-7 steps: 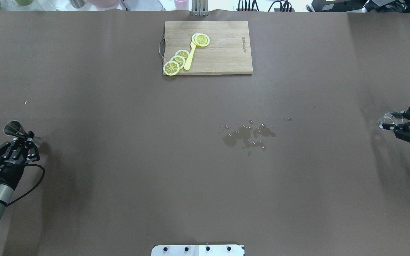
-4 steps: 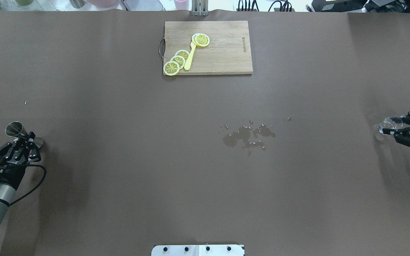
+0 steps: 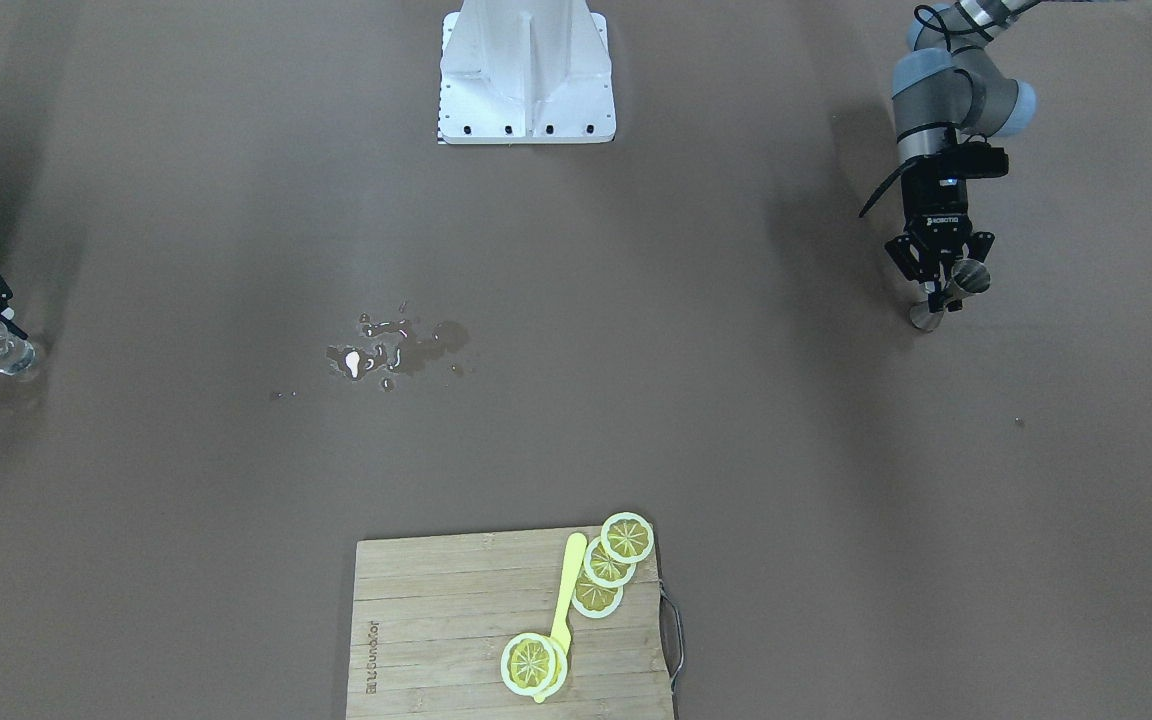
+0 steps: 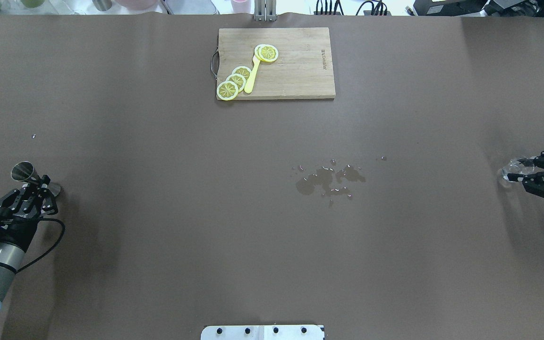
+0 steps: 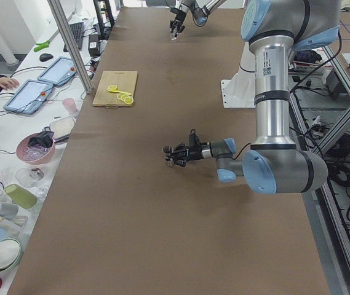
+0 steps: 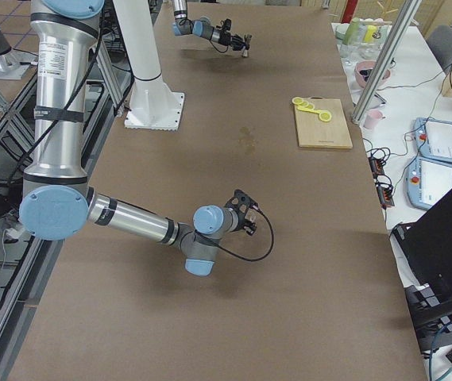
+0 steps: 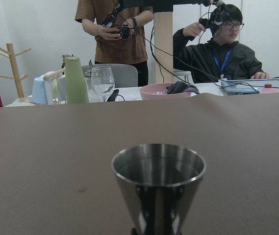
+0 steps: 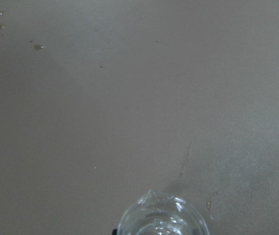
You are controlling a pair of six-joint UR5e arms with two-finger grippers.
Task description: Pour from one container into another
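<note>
Two containers are in play, one per arm. One glass cup (image 4: 508, 169) sits between the fingers of the right gripper (image 4: 520, 169), which is clamped on it near the table's right edge; the right wrist view shows its open mouth and pouring lip from above the bare cover. One steel jigger (image 4: 24, 171) is clamped at its narrow waist by the left gripper (image 4: 39, 185) near the table's left edge, and it stands upright in the left wrist view; whether its base touches the table cannot be told. The two containers are well apart, at opposite ends of the table. Between them, right of centre in the overhead view, lies one puddle (image 4: 328, 179) ringed by small droplets. One wooden cutting board (image 4: 300, 71) lies at the far edge, carrying at least four lemon slices (image 4: 227, 90) and one yellow spoon (image 4: 252, 75). One brown cover (image 4: 158, 212) spans the whole table. Beyond the table's far edge, two people are visible, one standing (image 7: 114, 29) and one seated (image 7: 217, 49), behind one wine glass (image 7: 103, 83) and one pink bowl (image 7: 164, 90).
</note>
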